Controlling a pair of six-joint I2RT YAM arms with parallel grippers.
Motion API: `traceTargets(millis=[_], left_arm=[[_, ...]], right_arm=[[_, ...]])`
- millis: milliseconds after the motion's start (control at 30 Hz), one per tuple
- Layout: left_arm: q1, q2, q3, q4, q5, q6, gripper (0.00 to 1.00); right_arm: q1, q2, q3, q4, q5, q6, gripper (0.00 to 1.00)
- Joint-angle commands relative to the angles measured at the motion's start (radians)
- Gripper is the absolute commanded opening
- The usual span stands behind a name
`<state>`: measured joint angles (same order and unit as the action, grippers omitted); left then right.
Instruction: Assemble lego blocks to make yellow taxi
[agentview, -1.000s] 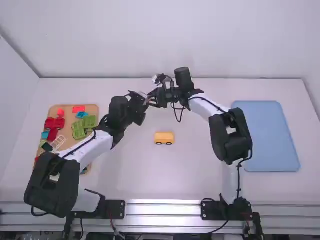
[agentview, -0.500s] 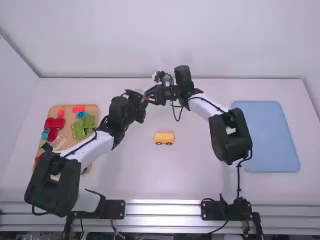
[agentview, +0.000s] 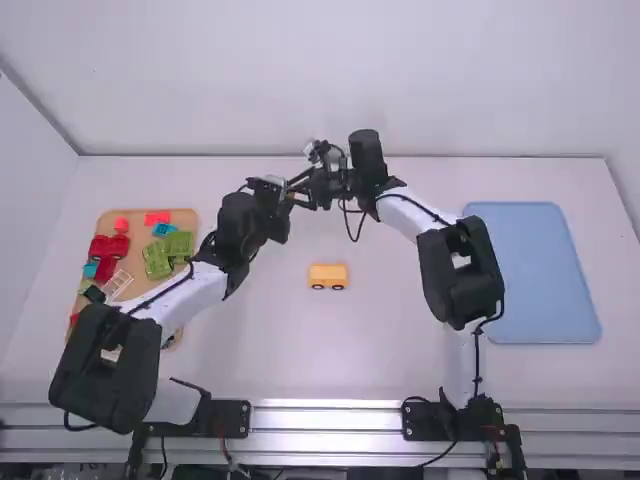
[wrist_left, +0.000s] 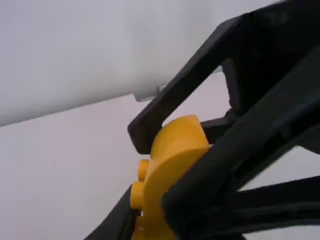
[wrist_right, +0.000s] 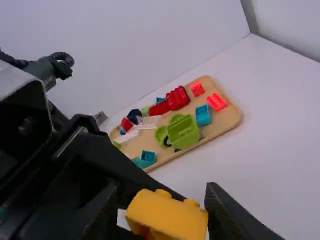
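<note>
From here I can see the two grippers meeting above the far half of the table (agentview: 400, 350), left of its middle. Compared with a second ago, the left gripper (agentview: 280, 190) has shifted a touch, and the right gripper (agentview: 294, 192) sits slightly closer to the far edge. The yellow car piece (agentview: 328, 276) on the table hasn't budged, nor have the wooden tray (wrist_right: 232, 117) and its pieces.

The right gripper is closing on a yellow block (wrist_right: 170, 217), its fingers (wrist_right: 216, 207) at opposite sides. That block has round studs and, in the left wrist view, a curved face. The left gripper is right up at the same block, but I can't tell whether it's clenched on it or has let go.

The yellow car piece lies near the table's centre, dark wheels on the side towards the near edge. Over by the left edge, the wooden tray carries green blocks (wrist_right: 183, 131), red blocks (wrist_right: 177, 97), teal blocks (wrist_right: 203, 115) and white pieces (wrist_right: 150, 121). A blue tray (agentview: 540, 270) lies by the right edge.
</note>
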<state>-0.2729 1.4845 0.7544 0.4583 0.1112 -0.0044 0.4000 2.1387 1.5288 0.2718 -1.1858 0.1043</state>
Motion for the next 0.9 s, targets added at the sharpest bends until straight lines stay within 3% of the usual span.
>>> traceTargets(millis=[0, 100, 333, 400, 433, 467, 500, 667, 867], left_arm=[[-0.002, 0.000, 0.003, -0.001, -0.023, -0.007, 0.02], [-0.002, 0.000, 0.003, 0.000, -0.023, -0.007, 0.02], [-0.002, 0.000, 0.003, 0.003, -0.023, -0.007, 0.06], [-0.002, 0.000, 0.004, 0.003, -0.023, -0.007, 0.24], [-0.002, 0.000, 0.004, 0.001, -0.021, -0.008, 0.43], [-0.002, 0.000, 0.003, -0.001, -0.015, -0.008, 0.66], [-0.002, 0.000, 0.003, -0.001, -0.008, -0.008, 0.99], [-0.002, -0.001, 0.004, -0.001, 0.037, -0.008, 0.99], [0.015, -0.040, 0.004, -0.110, 0.087, -0.006, 0.99]], right_arm=[[0.000, 0.010, 0.016, 0.002, -0.024, 0.005, 0.39], [0.005, 0.010, 0.014, 0.002, -0.020, 0.004, 0.29], [0.013, 0.010, 0.014, 0.005, -0.021, 0.004, 0.17], [0.016, 0.010, 0.014, 0.006, -0.021, 0.004, 0.11], [0.016, 0.010, 0.014, 0.006, -0.021, 0.003, 0.09], [0.011, 0.010, 0.014, 0.006, -0.021, 0.004, 0.09], [0.005, 0.010, 0.014, 0.010, -0.020, 0.005, 0.08], [-0.015, 0.010, 0.014, 0.008, -0.003, 0.005, 0.06], [-0.063, 0.007, 0.014, -0.019, -0.047, -0.058, 0.09]])
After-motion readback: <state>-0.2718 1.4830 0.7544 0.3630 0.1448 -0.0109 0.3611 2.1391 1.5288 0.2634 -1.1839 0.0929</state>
